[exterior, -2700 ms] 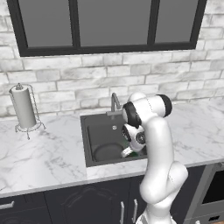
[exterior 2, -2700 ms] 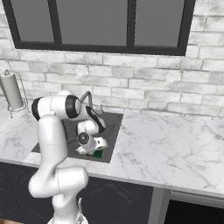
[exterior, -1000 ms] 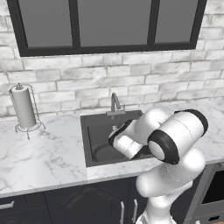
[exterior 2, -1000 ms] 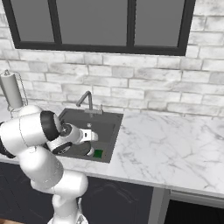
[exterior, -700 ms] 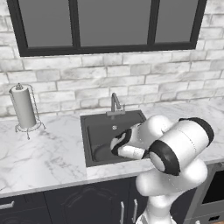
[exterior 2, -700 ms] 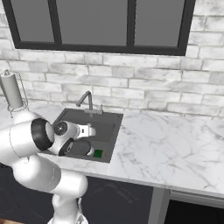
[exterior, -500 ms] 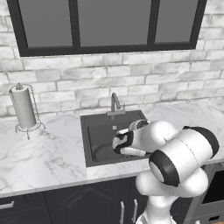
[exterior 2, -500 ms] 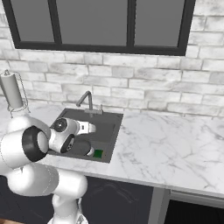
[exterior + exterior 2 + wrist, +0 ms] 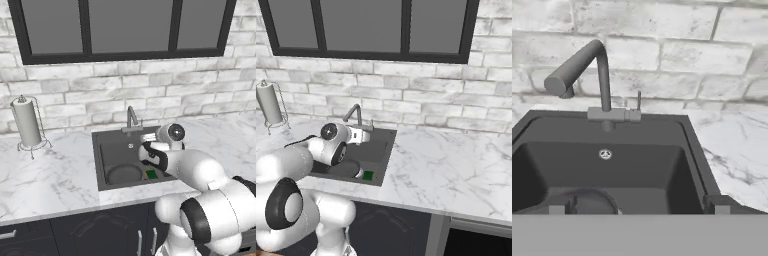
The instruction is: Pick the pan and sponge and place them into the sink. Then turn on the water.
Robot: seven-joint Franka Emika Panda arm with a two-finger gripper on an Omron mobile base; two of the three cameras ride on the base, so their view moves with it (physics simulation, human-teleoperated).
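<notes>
The dark pan (image 9: pixel 124 174) lies in the left part of the charcoal sink (image 9: pixel 101 176), and the green sponge (image 9: pixel 151 174) rests beside it at the front right. My gripper (image 9: pixel 146 141) hovers above the basin's right side, facing the back wall. In the hand view my gripper (image 9: pixel 639 209) is open and empty, its fingertips (image 9: pixel 557 209) far apart. Ahead stand the grey gooseneck faucet (image 9: pixel 602 75) and its small upright lever (image 9: pixel 638 100); no stream runs. From the right I see pan (image 9: pixel 343 169), sponge (image 9: pixel 368 175) and gripper (image 9: pixel 367 136).
A paper towel holder (image 9: pixel 27 127) stands on the marble counter left of the sink. Brick wall and a dark-framed window rise behind the faucet (image 9: pixel 131 117). The counter stretches wide to the right of the sink rim (image 9: pixel 387 160). My bulky arm leans low over the front edge.
The arm has folded down low over the counter's front. The hand has risen out of the basin and turned toward the faucet. The jaws stayed open; the sponge lies in the sink.
</notes>
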